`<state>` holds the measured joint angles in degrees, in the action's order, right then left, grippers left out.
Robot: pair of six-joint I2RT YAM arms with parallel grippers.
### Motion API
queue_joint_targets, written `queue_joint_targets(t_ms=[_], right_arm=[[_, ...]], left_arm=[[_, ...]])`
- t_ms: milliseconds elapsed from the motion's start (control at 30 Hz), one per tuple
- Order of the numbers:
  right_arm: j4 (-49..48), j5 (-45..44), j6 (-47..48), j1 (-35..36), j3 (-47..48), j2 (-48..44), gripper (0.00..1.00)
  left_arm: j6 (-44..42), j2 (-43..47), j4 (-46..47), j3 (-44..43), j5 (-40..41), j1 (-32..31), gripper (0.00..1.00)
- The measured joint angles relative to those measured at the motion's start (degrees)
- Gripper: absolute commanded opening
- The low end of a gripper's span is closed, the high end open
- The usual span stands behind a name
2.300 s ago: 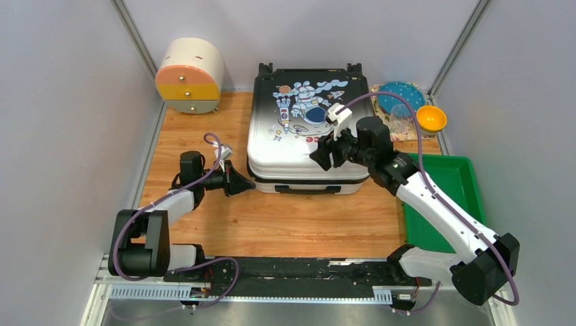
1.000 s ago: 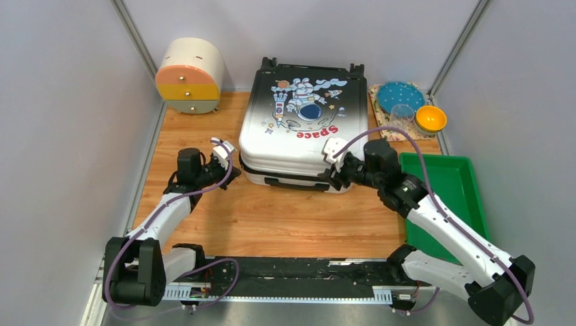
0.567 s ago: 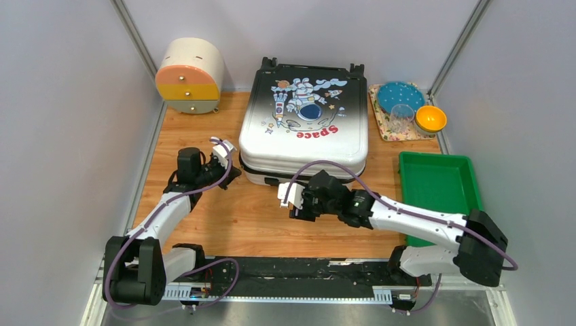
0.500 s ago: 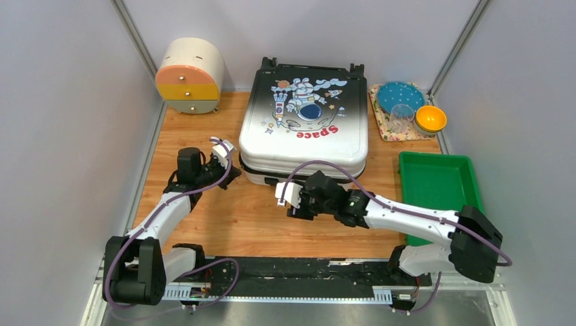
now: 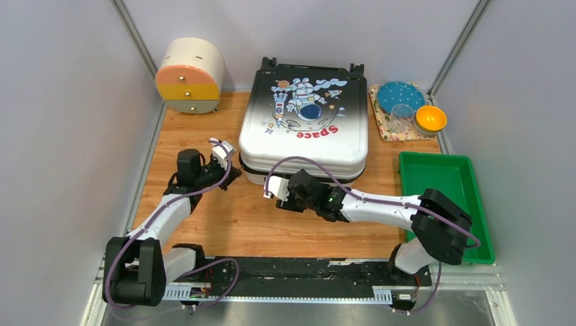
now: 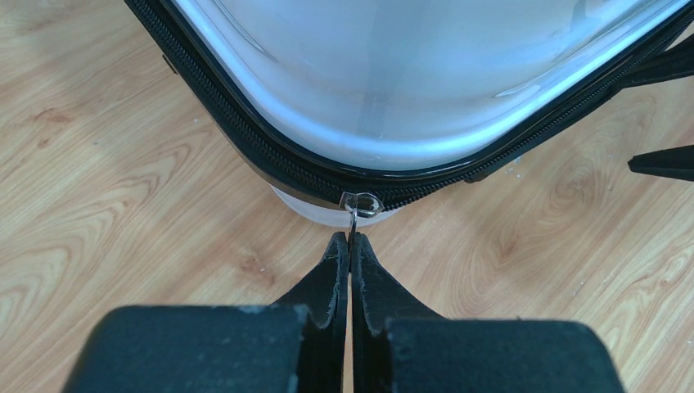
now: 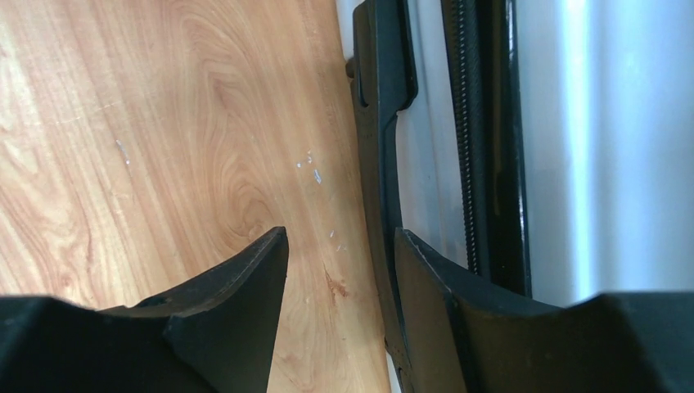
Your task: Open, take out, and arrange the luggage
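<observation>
Suitcase [image 5: 303, 129] was found flat on the surface [image 5: 272, 227], lid up | zipper pull [image 6: 360, 204] was pinched by left end effector [image 6: 349, 246] at its near-left corner | right end effector [image 7: 340, 246] was held spread beside handle [image 7: 381, 123] | unzipping, emptying, arranging judged undone

Glossy, smooth hard plastic on luggage [image 5: 303, 129]; zip [image 6: 270, 155] black, toothed, w/ shiny metal pull ring [image 6: 361, 203]. Wood-grain surface [image 5: 272, 224], smooth, low sheen. Matt black plastic left tool [image 6: 349, 240].

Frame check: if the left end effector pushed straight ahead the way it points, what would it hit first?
The left end effector, shut on the zipper pull, would run straight into the suitcase corner just ahead.
</observation>
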<state>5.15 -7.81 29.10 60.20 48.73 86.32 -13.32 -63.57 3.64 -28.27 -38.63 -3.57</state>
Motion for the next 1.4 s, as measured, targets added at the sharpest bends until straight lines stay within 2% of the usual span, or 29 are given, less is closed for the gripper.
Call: queue_joint_targets(t_ms=[200, 467, 500, 667, 833, 867, 933, 967, 1400], right_arm=[[-0.92, -2.03, -1.27, -0.04, 0.46, 1.25, 0.46], [-1.53, -3.15, -2.93, -0.52, 1.22, 2.54, 0.43], [-1.55, -3.23, -3.06, -0.61, 1.40, 2.80, 0.40], [-1.36, -3.48, -4.33, -1.25, 2.99, 4.55, 0.37], [-2.54, -4.07, -5.20, -1.86, 3.67, 6.38, 0.21], [-2.86, -4.22, -5.20, -1.88, 3.67, 6.54, 0.13], [-3.19, -4.11, -4.83, -1.90, 3.32, 6.47, 0.07], [-3.52, -4.15, -4.13, -1.90, 2.89, 6.25, 0.01], [-1.75, 2.43, -0.35, -2.34, 0.68, 2.67, 0.00]], left_arm=[[1.66, -0.04, 3.93, 1.97, -0.94, 0.28, 0.00], [7.56, -2.49, 9.94, 3.58, -2.27, 0.39, 0.00], [8.07, -2.82, 10.40, 3.58, -2.29, 0.39, 0.00], [8.92, -3.41, 11.76, 3.58, -1.77, 0.44, 0.00], [8.92, -3.39, 12.09, 3.80, -1.70, 0.44, 0.00], [8.92, -3.39, 12.11, 3.82, -1.70, 0.44, 0.00], [8.90, -3.34, 12.13, 3.87, -1.64, 0.44, 0.00], [8.90, -3.32, 12.13, 3.87, -1.62, 0.44, 0.00], [5.90, -3.15, 11.17, 3.78, -4.09, 3.34, 0.00]])
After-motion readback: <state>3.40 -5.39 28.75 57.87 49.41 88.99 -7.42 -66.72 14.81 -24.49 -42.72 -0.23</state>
